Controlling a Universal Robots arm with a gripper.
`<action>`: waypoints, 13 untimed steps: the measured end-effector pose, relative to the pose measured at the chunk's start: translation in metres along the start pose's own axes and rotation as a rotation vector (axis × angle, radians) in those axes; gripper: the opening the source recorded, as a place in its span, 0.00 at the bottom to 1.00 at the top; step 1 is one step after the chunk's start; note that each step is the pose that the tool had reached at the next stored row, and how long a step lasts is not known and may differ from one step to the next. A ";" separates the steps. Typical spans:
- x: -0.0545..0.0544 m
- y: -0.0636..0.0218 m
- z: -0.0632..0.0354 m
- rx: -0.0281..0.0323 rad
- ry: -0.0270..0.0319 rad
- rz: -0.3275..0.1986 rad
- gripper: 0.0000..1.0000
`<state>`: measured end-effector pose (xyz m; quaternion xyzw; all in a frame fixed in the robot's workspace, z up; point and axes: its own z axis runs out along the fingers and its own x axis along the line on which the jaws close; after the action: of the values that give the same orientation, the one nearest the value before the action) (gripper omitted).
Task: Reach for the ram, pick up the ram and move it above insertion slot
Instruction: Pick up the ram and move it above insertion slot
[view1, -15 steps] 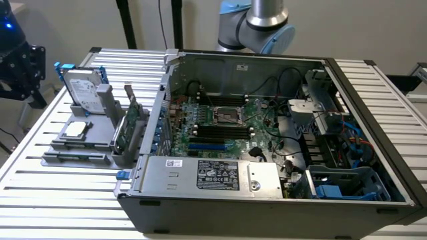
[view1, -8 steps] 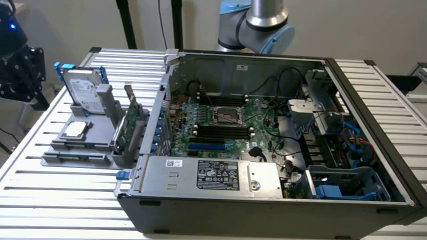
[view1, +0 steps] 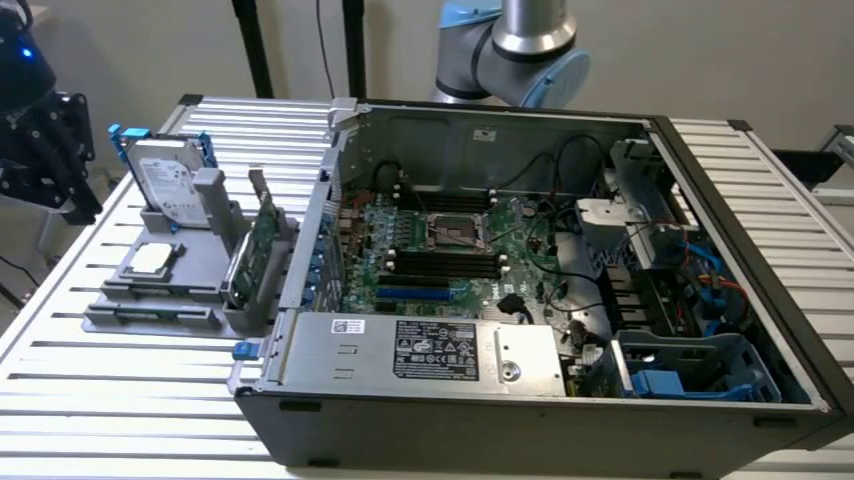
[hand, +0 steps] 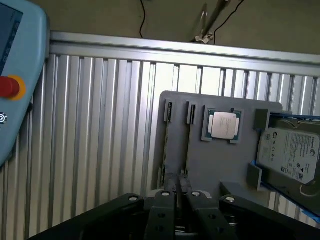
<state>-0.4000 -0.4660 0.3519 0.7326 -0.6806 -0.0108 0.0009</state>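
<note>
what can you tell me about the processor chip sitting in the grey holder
The processor chip is a flat square with a dull silver metal lid on a green board, whose edge shows around the lid. It lies lid up in a shallow pocket of the grey holder, framed by raised tabs at the pocket's edges. It sits between the holder's narrow slots and the hard drive, apart from both. Nothing rests on it, and only the holder touches it.
</note>
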 end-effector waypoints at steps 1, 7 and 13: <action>0.000 -0.0001 0.0006 0.0001 0.0000 0.000 0.24; 0.000 -0.0003 0.0109 0.0000 0.0000 0.000 0.42; 0.001 -0.0005 0.0217 0.0000 0.0000 0.000 0.42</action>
<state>-0.3997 -0.4669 0.3301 0.7325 -0.6807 -0.0109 0.0009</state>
